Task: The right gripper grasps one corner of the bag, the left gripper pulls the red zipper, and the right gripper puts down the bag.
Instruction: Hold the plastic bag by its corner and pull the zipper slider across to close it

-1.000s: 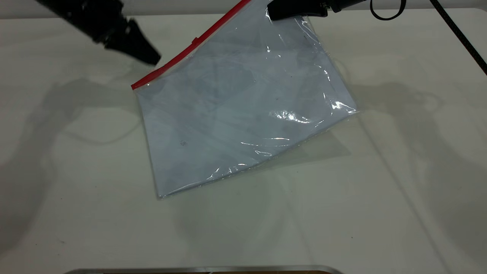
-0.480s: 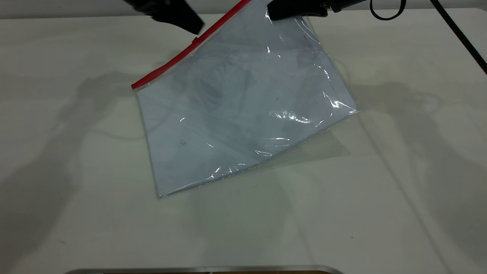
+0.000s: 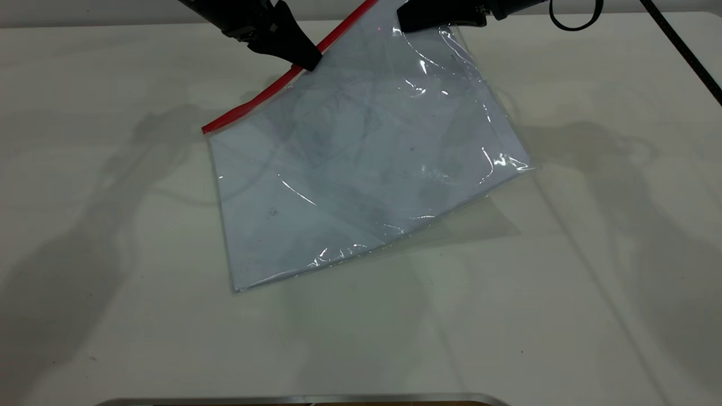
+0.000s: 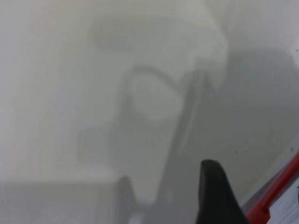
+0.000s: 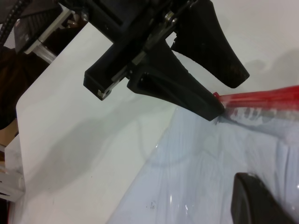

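Exterior view first: the white worktop (image 3: 592, 282) fills almost everything, and the bag (image 3: 361, 169) lies tilted across its middle, near edge resting on the surface while the far end is lifted toward the top of the picture. White paper shows through the clear plastic, though glare streaks hide parts of it. The red zipper (image 3: 265, 93) runs up the bag's far-left long edge; its top end is cut off by the picture's edge, so the corner of the bag up there isn't really visible. The left gripper (image 3: 309, 61) comes in from the upper left with its tip right on the red strip; in the right wrist view its fingers (image 5: 208, 105) straddle the strip with a wide gap, slider hidden. The right gripper (image 3: 403, 21) is mostly out of the picture, its fingers closed on the bag's upper edge.
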Controlling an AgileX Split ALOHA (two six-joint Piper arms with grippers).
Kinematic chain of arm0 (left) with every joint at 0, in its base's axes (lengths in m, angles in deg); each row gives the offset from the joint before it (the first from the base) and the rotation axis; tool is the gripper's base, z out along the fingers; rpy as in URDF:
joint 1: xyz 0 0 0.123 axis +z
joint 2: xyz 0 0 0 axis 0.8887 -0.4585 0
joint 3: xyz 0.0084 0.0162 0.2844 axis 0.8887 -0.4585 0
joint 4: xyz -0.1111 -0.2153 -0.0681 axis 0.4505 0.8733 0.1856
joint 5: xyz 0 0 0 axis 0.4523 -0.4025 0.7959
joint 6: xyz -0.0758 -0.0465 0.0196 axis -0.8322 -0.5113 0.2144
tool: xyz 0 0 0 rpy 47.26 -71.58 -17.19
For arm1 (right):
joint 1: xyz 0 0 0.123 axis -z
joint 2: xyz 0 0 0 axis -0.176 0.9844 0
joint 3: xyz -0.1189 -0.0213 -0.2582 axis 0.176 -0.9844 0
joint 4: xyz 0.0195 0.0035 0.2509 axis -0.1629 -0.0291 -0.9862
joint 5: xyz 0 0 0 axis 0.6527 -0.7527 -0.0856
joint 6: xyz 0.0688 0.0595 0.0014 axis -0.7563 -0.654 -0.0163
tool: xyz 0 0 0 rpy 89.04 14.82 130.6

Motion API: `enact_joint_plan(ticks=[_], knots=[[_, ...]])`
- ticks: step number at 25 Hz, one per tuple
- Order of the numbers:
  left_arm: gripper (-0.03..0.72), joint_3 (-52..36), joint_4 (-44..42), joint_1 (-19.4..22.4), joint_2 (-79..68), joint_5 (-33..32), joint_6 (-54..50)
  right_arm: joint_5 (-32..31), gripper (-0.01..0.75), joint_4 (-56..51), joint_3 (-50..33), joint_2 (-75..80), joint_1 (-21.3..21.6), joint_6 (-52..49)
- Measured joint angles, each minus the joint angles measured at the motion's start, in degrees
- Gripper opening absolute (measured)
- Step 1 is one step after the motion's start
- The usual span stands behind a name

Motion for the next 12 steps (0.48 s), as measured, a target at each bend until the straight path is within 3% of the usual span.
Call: enact_joint_plan(ticks=[6, 12], knots=[[0.335, 0.00, -2.38, 0.00, 0.00, 0.00, -0.54, 0.00, 0.034, 0.00, 0.00, 0.00, 0.00, 0.00], [0.304, 0.00, -4.06, 0.00, -0.04, 0.00, -1.55, 0.00, 0.034, 0.00, 0.00, 0.00, 0.00, 0.00]])
